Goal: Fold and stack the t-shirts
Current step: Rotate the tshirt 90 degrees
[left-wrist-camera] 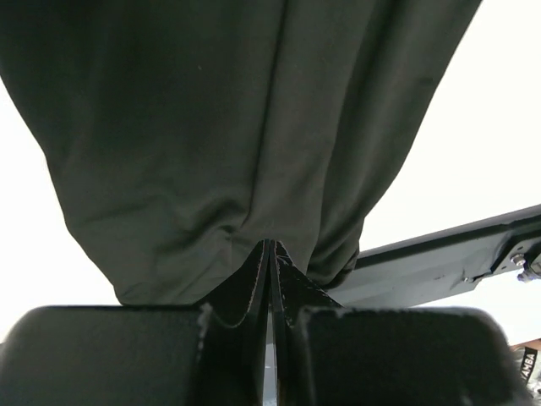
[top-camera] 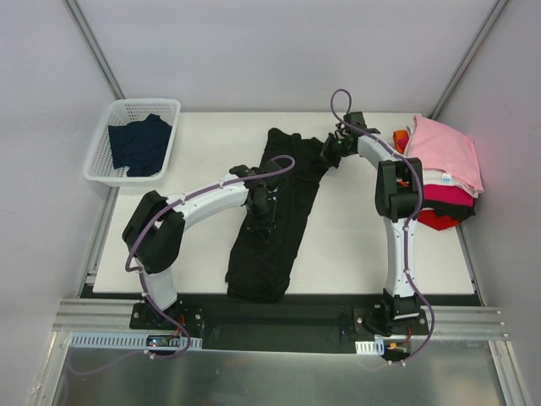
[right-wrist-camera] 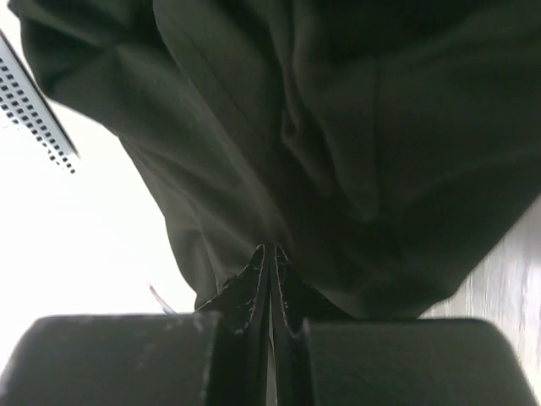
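A white bench stands inside plain grey walls. On it are one white mesh basket at the far left holding one dark navy t-shirt, one black t-shirt drawn out lengthwise in the middle, and one stack of t-shirts at the far right, pink on top, five colours showing. Both pincers are clamped tight on the black t-shirt: the left pincer near its middle, the right pincer at its far end.
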Tool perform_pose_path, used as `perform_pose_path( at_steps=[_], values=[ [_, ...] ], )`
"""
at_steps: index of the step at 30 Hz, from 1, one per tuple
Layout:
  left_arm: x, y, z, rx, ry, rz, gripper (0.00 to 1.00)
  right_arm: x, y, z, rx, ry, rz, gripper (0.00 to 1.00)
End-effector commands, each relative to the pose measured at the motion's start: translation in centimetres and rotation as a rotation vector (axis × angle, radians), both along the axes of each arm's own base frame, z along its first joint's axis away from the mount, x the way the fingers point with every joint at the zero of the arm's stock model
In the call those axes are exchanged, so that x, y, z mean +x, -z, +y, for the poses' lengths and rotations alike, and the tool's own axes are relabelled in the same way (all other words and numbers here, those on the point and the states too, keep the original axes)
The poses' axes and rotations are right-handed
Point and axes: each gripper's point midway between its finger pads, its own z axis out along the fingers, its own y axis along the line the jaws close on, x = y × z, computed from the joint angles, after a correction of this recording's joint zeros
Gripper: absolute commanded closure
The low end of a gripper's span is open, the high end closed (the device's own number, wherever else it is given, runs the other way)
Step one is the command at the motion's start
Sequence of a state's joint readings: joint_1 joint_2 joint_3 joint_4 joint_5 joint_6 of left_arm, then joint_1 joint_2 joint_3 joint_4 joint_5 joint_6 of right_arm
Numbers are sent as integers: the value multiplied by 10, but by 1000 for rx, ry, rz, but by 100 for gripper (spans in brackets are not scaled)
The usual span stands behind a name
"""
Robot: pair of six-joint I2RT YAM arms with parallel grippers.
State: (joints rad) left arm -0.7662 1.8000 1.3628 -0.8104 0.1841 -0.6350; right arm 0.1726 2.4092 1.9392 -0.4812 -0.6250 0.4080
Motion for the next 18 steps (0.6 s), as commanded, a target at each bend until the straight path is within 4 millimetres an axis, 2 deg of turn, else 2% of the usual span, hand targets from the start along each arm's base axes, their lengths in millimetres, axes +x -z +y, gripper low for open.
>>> perform_pose_path(
  at_steps=[1,6,7,8,18],
  values=[
    [-1,-3,-5,-16,21,21,100,21,1,3,31,29,-49,99],
    [-8,4,-1,-5,29,46,100,48,3,7,93,86,-77,99],
    [-9,4,0,-3,29,49,100,55,-3,9,112,92,-92,99],
    [-9,5,1,-2,32,49,100,60,3,9,122,97,-96,99],
    [-17,7,9,9,48,55,100,96,-4,10,209,190,-148,99]
  ],
)
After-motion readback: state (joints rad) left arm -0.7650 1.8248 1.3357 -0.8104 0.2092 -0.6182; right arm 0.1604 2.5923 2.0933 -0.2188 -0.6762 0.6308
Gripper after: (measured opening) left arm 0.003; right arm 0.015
